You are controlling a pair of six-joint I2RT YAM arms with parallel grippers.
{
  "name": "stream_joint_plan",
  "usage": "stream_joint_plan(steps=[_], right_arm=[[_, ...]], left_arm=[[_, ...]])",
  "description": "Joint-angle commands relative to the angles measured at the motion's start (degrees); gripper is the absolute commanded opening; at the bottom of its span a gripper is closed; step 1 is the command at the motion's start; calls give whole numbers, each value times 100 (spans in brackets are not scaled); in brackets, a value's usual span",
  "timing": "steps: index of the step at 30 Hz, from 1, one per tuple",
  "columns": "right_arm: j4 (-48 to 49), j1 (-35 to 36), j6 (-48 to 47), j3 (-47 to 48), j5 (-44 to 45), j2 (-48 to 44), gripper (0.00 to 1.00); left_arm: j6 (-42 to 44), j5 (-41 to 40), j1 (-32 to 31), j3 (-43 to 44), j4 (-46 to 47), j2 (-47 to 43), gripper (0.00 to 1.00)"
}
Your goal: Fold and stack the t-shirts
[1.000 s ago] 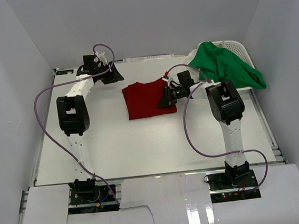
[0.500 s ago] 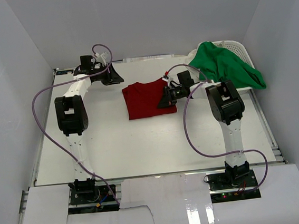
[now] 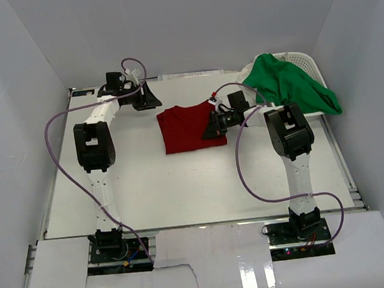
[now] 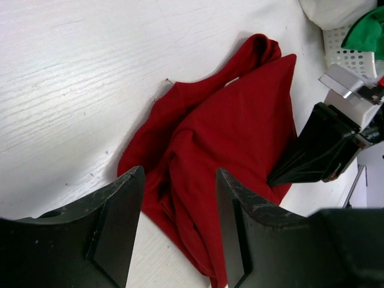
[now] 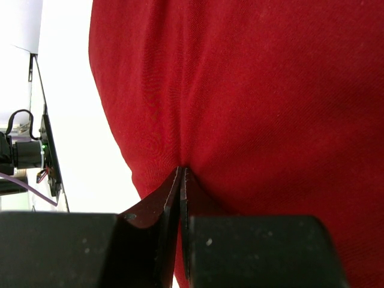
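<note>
The deep red t-shirt (image 3: 185, 127) lies folded, a little rumpled, on the white table, behind the middle. In the left wrist view the red t-shirt (image 4: 234, 132) has a bunched left edge. My right gripper (image 3: 212, 130) is shut, its tips pinching the red t-shirt near its front edge; the right gripper (image 5: 181, 172) has creases running to its tips. My left gripper (image 3: 148, 99) hovers open and empty behind the shirt's left corner; the left gripper (image 4: 179, 180) has red cloth showing between its fingers. The bright green t-shirt (image 3: 291, 83) is draped over the basket.
A white slotted basket (image 3: 306, 58) stands at the back right corner, also in the left wrist view (image 4: 345, 51). White walls enclose the table (image 3: 182, 186) on three sides. Purple cables loop off both arms.
My left gripper shifted slightly left, then back right, staying open. The right gripper and the red t-shirt have not moved.
</note>
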Motion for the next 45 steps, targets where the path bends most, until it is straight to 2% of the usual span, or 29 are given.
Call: stream_joint_plan(steps=[1, 5, 8, 14, 17, 20, 23, 28, 32, 38, 41, 44, 45], right_arm=[[-530, 18, -217, -101, 282, 117, 8], [-521, 18, -225, -101, 264, 126, 8], [-530, 18, -225, -110, 264, 135, 8], [-539, 18, -243, -119, 255, 161, 8], [-539, 18, -243, -119, 238, 196, 8], [-521, 18, -243, -128, 238, 179, 8], [-530, 18, -243, -110, 238, 179, 8], [-530, 18, -234, -93, 229, 179, 8], [-530, 18, -234, -93, 220, 179, 8], [-521, 18, -234, -101, 194, 187, 8], [-495, 18, -225, -128, 185, 187, 8], [-495, 18, -225, -136, 176, 196, 8], [-503, 27, -225, -136, 176, 205, 8]], left_arm=[[46, -5, -88, 235, -42, 79, 61], [46, -40, -185, 297, -42, 211, 58], [2, 39, -238, 367, -51, 343, 51], [10, 57, -282, 358, -77, 387, 50], [28, -31, -291, 350, -103, 414, 45], [19, -75, -291, 376, -112, 449, 37], [-16, -232, -291, 394, -112, 396, 20], [2, -734, -264, 297, -24, 203, 9], [-34, -980, -185, 288, -51, 115, 8], [-147, -2025, -36, 77, -33, -201, 9], [-314, -2210, 61, -160, 133, -395, 8], [-332, -2325, 70, -362, 309, -562, 11], [-332, -2282, 70, -397, 423, -588, 18]])
